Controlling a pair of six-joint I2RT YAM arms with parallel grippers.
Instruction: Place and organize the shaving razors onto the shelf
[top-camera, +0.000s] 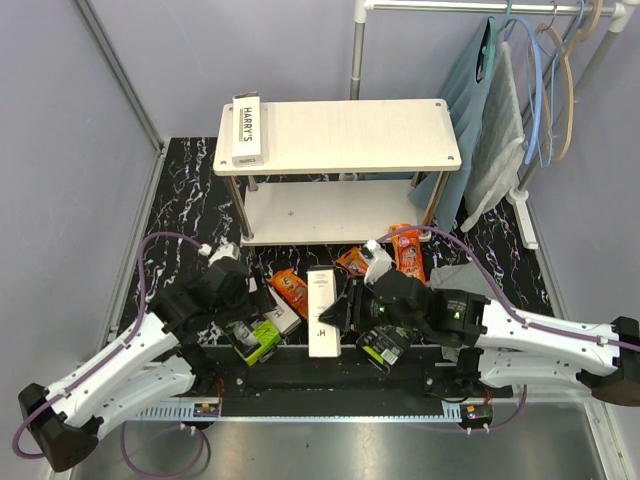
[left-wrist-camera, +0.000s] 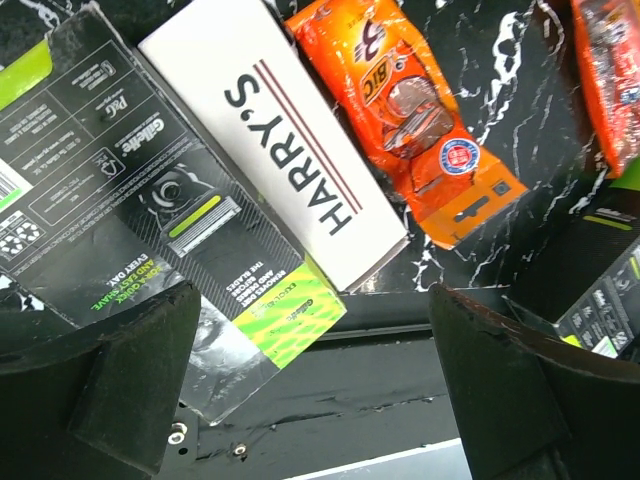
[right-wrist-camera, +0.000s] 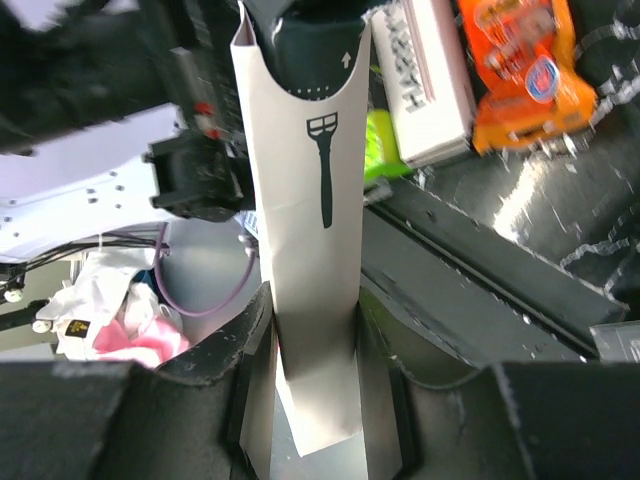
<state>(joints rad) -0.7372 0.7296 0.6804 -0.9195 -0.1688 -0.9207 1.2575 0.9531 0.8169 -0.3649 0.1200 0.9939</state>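
The shelf (top-camera: 340, 135) stands at the back, with one white HARRY'S box (top-camera: 246, 128) on the left end of its top board. My right gripper (top-camera: 338, 312) is shut on another long white razor box (top-camera: 321, 312), clamped between its fingers in the right wrist view (right-wrist-camera: 312, 250). My left gripper (top-camera: 245, 322) is open and empty (left-wrist-camera: 315, 390) just above a black-and-lime pack (left-wrist-camera: 170, 200) and a third HARRY'S box (left-wrist-camera: 300, 150). Orange packs (top-camera: 291, 290) (top-camera: 407, 250) (left-wrist-camera: 420, 120) lie on the black marbled floor in front of the shelf.
A second black-and-green pack (top-camera: 385, 345) lies under my right arm. A black rail (top-camera: 330, 375) runs along the near edge. A clothes rail with hangers and a grey cloth (top-camera: 497, 130) stands at the back right. Another grey cloth (top-camera: 455, 275) lies on the floor.
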